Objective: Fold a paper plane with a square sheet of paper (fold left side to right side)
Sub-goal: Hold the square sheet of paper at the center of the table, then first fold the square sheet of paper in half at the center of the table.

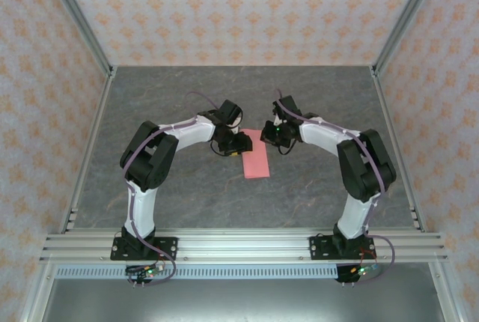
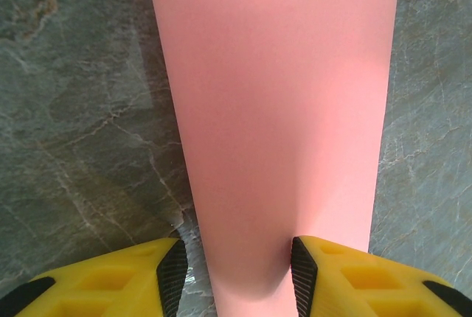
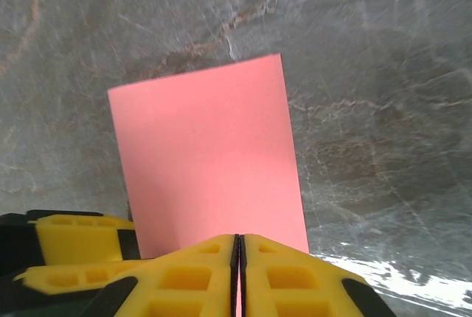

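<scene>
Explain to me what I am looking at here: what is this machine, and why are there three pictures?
These are two robot arms, the left arm and the right arm, bolted at the near edge of a grey marbled table. The wide picture comes from a fixed camera above and behind them. The other two come from a small camera on each wrist, looking along that arm's own tip. On the table lies a pink sheet of paper, which the arms are meant to fold into a plane. The yellow left fingers stand apart, with the paper running between them. The right fingers are nearly closed and are above the paper, not holding it.
</scene>
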You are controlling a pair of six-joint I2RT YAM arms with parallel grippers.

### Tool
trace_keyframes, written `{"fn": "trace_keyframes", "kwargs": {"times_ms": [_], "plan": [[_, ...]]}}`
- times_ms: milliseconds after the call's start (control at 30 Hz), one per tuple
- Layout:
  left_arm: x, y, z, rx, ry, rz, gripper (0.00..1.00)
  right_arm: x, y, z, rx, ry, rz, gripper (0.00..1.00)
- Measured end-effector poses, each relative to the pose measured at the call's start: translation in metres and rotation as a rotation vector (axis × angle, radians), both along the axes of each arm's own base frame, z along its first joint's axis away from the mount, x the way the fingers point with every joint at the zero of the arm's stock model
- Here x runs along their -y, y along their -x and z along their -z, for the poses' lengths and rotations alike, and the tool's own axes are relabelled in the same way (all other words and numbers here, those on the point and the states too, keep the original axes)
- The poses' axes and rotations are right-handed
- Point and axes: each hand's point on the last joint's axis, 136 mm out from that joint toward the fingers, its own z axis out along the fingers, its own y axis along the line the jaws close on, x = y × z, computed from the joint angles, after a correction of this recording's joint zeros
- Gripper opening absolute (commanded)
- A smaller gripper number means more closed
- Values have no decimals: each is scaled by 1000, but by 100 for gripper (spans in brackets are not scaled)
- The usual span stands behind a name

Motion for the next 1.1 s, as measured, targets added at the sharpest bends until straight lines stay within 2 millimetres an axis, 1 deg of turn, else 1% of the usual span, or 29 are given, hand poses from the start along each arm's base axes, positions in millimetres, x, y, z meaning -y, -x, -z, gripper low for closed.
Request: {"fn": "trace_keyframes", "kwargs": {"times_ms": [100, 400, 567, 667, 733, 800, 867, 900, 967, 1033, 1100], "plan": [[0, 0, 0, 0, 0, 0, 47, -3, 4, 12, -35, 8, -12, 13], [0, 0, 1, -1, -1, 0, 47, -2, 10, 33, -105, 44, -16, 13], [0, 0, 0, 0, -1, 0, 49, 0, 9, 34, -112, 61, -20, 13], [0, -1, -3, 11, -4, -1, 52, 0, 9, 34, -116, 68, -22, 13], [-4, -2, -6, 30, -21, -6, 54, 0, 9, 34, -117, 72, -25, 13], [-10, -3, -14, 55, -31, -16, 55, 0, 9, 34, -119, 75, -28, 13], [-16, -4, -28, 85, -27, -30, 55, 0, 9, 35, -121, 76, -29, 13], [-18, -5, -39, 108, -19, -35, 54, 0, 9, 35, -121, 76, -29, 13], [-20, -9, -57, 149, 0, -42, 48, 0, 9, 35, -122, 77, -32, 13], [-17, -11, -71, 181, 31, -40, 41, 0, 9, 35, -124, 78, -32, 13], [-11, -12, -76, 184, 67, -32, 34, 0, 9, 35, -125, 78, -32, 13]]}}
